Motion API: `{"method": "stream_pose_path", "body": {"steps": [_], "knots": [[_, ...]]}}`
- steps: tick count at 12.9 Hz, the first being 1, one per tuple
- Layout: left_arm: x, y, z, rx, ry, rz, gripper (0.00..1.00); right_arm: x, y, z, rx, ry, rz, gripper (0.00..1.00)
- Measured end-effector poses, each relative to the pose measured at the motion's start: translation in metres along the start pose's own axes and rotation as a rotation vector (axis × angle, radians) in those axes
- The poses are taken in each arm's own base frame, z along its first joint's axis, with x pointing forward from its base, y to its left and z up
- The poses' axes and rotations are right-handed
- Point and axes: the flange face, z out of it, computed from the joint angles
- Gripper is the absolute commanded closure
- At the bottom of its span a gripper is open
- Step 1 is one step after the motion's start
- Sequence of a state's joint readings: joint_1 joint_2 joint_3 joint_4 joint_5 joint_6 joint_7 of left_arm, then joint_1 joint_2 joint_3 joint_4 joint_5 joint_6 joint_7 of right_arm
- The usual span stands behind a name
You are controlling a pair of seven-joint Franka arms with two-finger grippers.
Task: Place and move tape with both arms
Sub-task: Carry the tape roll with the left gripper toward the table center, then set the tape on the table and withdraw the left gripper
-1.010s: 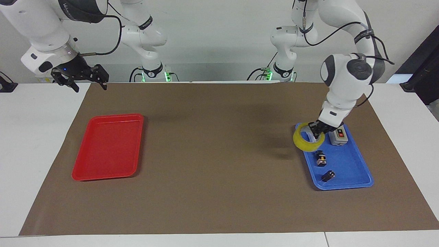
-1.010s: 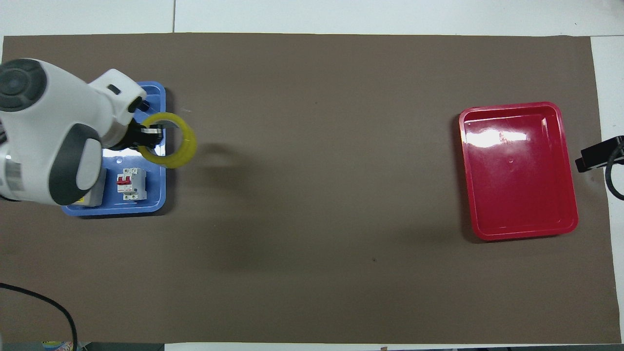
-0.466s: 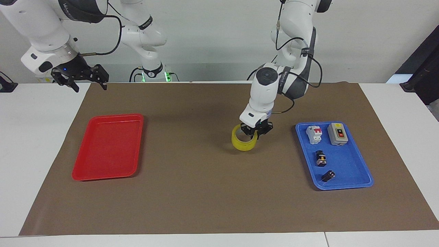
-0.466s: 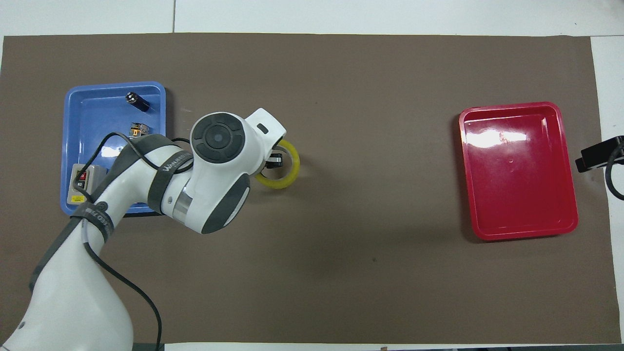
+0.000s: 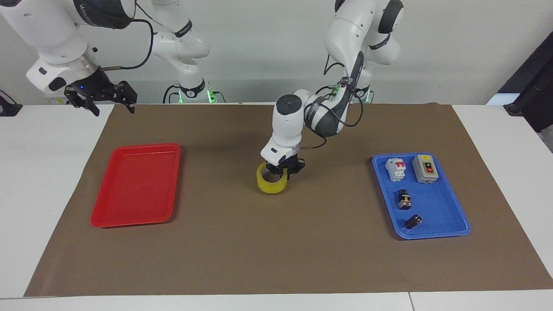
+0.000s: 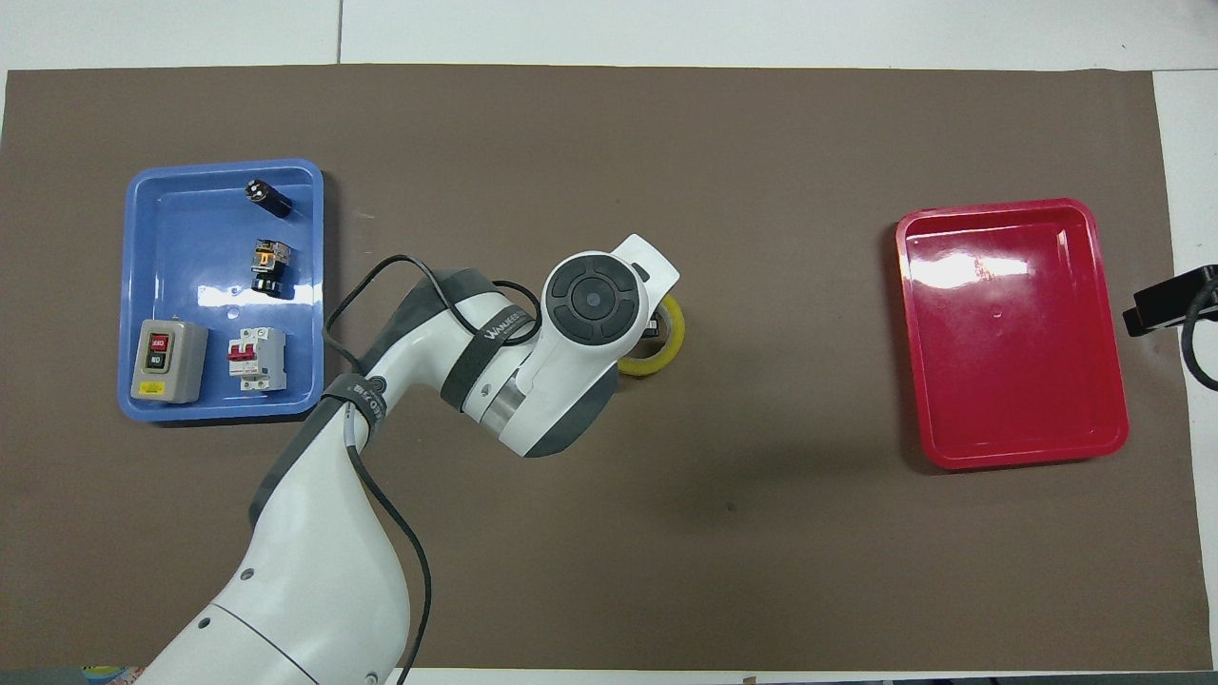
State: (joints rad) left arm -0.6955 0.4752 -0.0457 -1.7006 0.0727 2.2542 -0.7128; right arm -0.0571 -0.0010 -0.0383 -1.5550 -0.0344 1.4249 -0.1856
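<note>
Your left claw (image 5: pixel 283 169) is clamped on the rim of the tape (image 5: pixel 272 182), which hangs just under it at mid-counter (image 5: pixel 276 250), probably touching down. Lower flat, then release. The right claw (image 5: pixel 102 96) waits, spread wide, up past the red tray (image 5: pixel 136 185). Forearm print looks like a brand, unreadable.

One camera sits high across the table (image 5: pixel 39 172), facing the robots, whose bases stand along its upper edge. The other hangs above the robots' own end and looks steeply down and forward. Both stand well back and share the brown mat (image 5: pixel 242 246), the red tray (image 5: pixel 103 218) and the blue tray (image 6: pixel 152 411), seen half a turn apart.
</note>
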Motion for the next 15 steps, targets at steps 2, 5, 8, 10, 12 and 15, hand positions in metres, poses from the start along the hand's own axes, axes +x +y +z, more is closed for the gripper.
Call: {"method": "stream_pose_path", "body": {"steps": [2,5,8,10,12,15], "knots": [[-0.003,0.003,0.007,0.002,-0.005,0.006,0.96,0.0,0.0,0.0,0.0,0.0,0.0,0.0],[-0.006,0.003,0.012,0.009,-0.013,0.008,0.2,0.0,0.0,0.0,0.0,0.0,0.0,0.0],[0.002,-0.005,-0.007,-0.002,0.012,-0.008,0.0,0.0,0.0,0.0,0.0,0.0,0.0,0.0],[0.016,-0.04,-0.043,-0.014,0.044,-0.061,0.0,0.0,0.0,0.0,0.0,0.0,0.0,0.0],[0.025,-0.095,-0.082,-0.001,0.054,-0.111,0.0,0.0,0.0,0.0,0.0,0.0,0.0,0.0],[0.044,-0.193,-0.132,0.039,0.035,-0.087,0.0,0.003,-0.012,0.0,0.001,0.006,-0.021,0.0]]}}
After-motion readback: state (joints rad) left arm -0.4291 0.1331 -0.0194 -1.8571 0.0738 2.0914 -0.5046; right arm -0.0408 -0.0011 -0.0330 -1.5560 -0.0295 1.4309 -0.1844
